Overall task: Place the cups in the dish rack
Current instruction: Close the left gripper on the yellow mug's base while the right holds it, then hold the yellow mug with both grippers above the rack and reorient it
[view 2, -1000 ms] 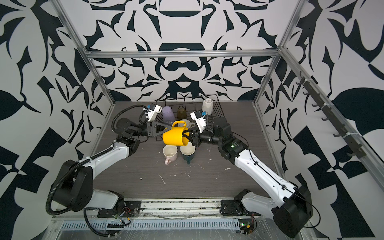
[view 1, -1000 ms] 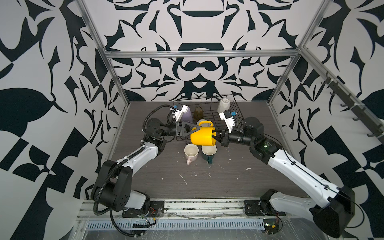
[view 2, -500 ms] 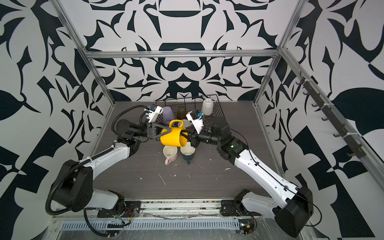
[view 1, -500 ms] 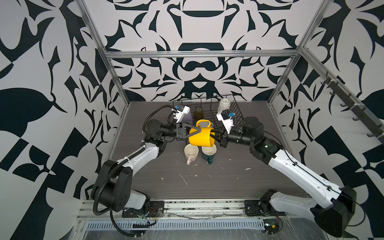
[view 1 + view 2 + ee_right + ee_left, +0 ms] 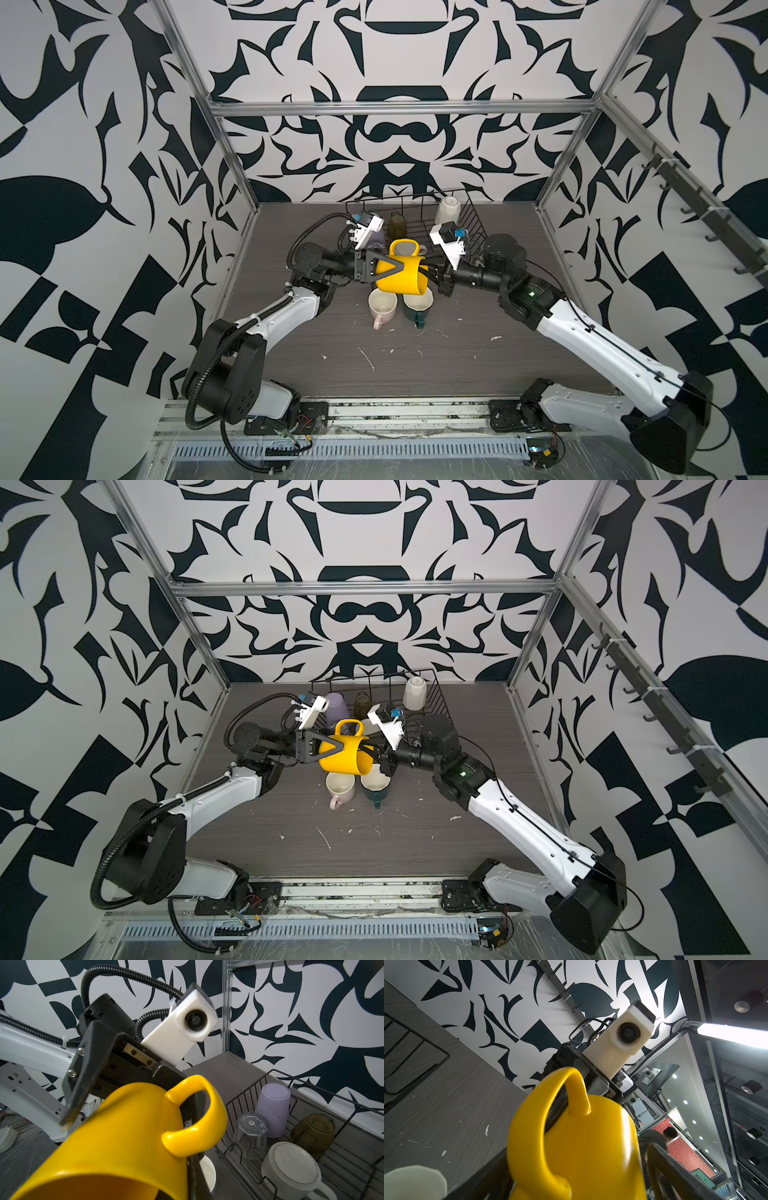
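Yellow mug (image 5: 405,284), 1 item: aloft, rim pinched by closed right gripper (image 5: 429,272); base inside wide-open, empty left gripper (image 5: 390,268); dish rack (image 5: 471,214) just beyond; risk: right releases before left closes, dropping it onto pink mug (image 5: 382,306) and green mug (image 5: 417,305) beneath.

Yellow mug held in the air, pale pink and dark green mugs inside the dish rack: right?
The yellow mug is held in the air, but the pale pink mug and dark green mug stand on the table in front of the dish rack, not inside it; both top views show this.
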Robot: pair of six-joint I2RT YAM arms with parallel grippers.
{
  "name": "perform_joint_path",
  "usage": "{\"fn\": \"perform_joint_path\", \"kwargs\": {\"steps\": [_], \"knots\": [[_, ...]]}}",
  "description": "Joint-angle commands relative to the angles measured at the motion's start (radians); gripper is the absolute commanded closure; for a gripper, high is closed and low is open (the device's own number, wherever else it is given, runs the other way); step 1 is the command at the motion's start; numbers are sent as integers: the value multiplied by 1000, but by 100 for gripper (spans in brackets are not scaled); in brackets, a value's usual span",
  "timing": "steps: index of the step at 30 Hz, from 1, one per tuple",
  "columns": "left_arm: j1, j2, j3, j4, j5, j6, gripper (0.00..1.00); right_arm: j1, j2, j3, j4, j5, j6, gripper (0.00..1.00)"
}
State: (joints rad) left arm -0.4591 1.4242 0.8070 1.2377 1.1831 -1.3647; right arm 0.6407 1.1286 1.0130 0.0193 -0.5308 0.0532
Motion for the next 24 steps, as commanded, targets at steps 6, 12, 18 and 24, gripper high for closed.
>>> {"fn": "perform_joint_path", "kwargs": {"steps": [6,12,18,24], "knots": [[-26,-51,-13,94,59,-26,1,-7,-26,54,169,102,-2,100],[-39,-62,-14,107,61,-25,1,-7,-16,39,203,132,13,100],[-41,-60,-6,108,60,-25,1,-7,6,45,211,87,29,100],[-41,-52,13,111,49,-25,9,-7,13,32,200,55,40,100]]}}
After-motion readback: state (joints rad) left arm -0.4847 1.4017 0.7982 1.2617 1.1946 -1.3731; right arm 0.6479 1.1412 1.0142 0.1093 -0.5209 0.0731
